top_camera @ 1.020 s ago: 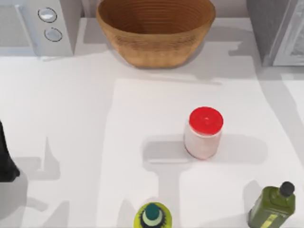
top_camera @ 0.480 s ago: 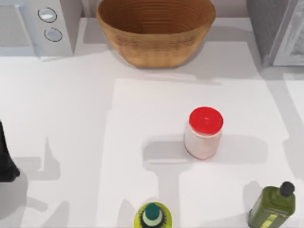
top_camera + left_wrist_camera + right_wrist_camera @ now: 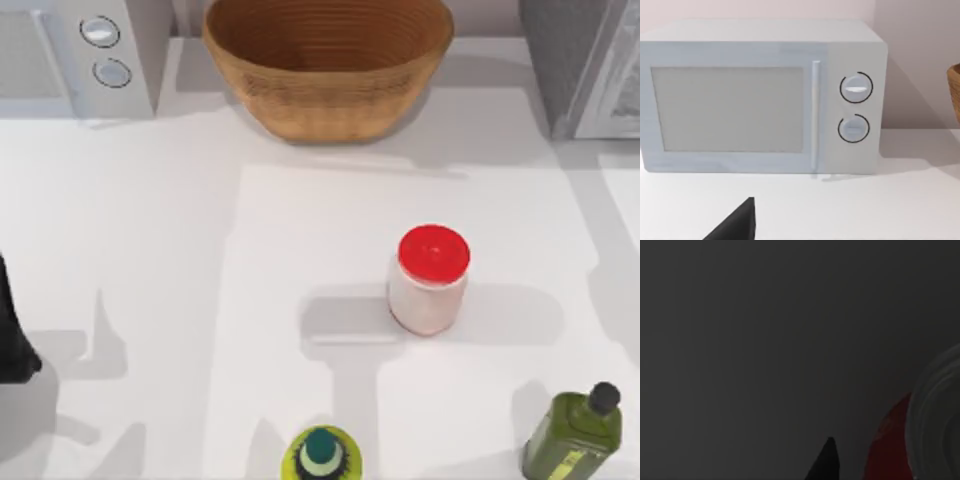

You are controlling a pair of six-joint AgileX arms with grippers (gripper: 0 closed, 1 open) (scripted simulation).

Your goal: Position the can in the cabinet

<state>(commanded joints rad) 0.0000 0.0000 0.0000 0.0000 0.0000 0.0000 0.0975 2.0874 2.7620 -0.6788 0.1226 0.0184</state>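
Note:
The cabinet is the grey box with a paler framed door at the table's back right corner. The right wrist view is dark grey. In it the can shows as a red side and a silvery top, close beside one black fingertip of my right gripper. Whether that finger touches the can is unclear. My left arm is parked at the table's left edge, and one of its black fingertips points toward the white appliance.
A white microwave with two round knobs stands back left and a wicker basket back centre. A red-lidded white jar sits mid-table. An olive-green bottle and a yellow-green bottle stand at the front edge.
The shadow on the table's right side has shifted a little. Nothing on the table has moved and the left arm is still.

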